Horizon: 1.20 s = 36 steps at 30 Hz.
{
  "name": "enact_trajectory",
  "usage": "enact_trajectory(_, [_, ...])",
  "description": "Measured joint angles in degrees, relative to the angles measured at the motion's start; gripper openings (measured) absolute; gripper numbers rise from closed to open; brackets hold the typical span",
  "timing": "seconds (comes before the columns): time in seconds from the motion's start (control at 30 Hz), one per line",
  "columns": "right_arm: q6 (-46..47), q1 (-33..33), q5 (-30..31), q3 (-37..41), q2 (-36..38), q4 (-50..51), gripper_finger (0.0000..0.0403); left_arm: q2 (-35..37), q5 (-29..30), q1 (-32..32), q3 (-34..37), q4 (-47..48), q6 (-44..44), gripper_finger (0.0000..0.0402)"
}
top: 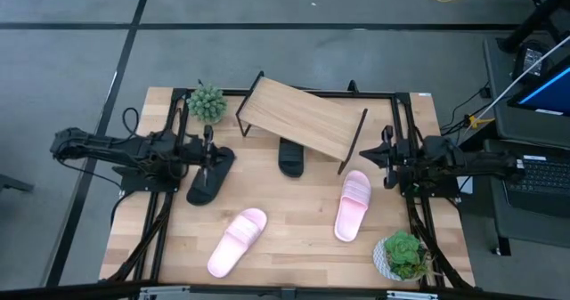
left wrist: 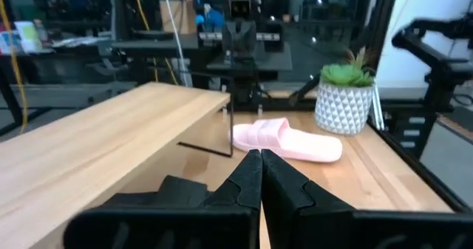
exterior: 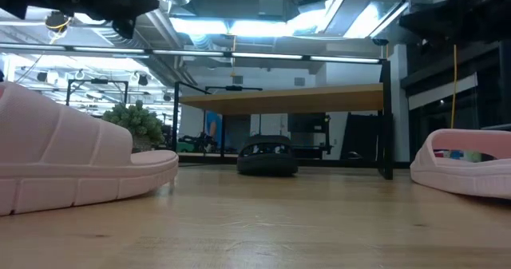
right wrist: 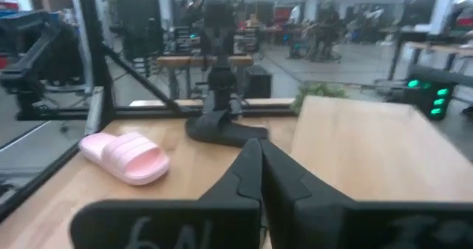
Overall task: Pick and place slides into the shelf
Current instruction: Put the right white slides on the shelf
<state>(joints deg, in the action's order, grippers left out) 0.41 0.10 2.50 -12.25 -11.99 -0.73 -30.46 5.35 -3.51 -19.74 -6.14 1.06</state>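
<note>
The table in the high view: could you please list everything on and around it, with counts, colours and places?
Pink slides: 2, pale pink; one at the front left-centre, one right of centre.
Black slides: 2, black; one at the left, below the left hand, one partly under the shelf.
Shelf: 1, light wood board on a black frame, at the back centre, nothing on top.
Plants: 2, green; one at the back left, one in a pale pot at the front right.
Table: 1, light wood.
Left hand: shut, over the left black slide.
Right hand: shut, at the right edge.
</note>
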Motion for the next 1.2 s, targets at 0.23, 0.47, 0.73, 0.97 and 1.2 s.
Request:
enact_trajectory(0.23, [1.12,0.11,-2.65,-1.47,-7.37,0.04,0.0001,-6.53,-3.37,0.0,-0.25,-4.02,-0.13,0.0])
enact_trajectory(0.47, [0.89,0.11,-2.7,-1.55,-10.83,0.02,0.0001,-8.24,-3.22,0.11,-0.25,-5.12,-0.19,0.0])
enact_trajectory(0.73, [0.77,0.1,-5.72,-1.55,-11.54,-0.04,0.0005,-8.2,-3.14,0.13,-0.25,-5.17,-2.78,0.0])
enact_trajectory(0.97, [0.81,0.09,-5.77,-1.55,-11.54,0.09,0.0007,-8.2,-3.14,0.13,-0.25,-5.17,-3.15,0.0])
enact_trajectory(1.2, [0.83,0.09,-5.77,-1.55,-11.54,1.05,0.0008,-8.2,-3.14,0.11,-0.25,-5.17,-3.17,0.0])
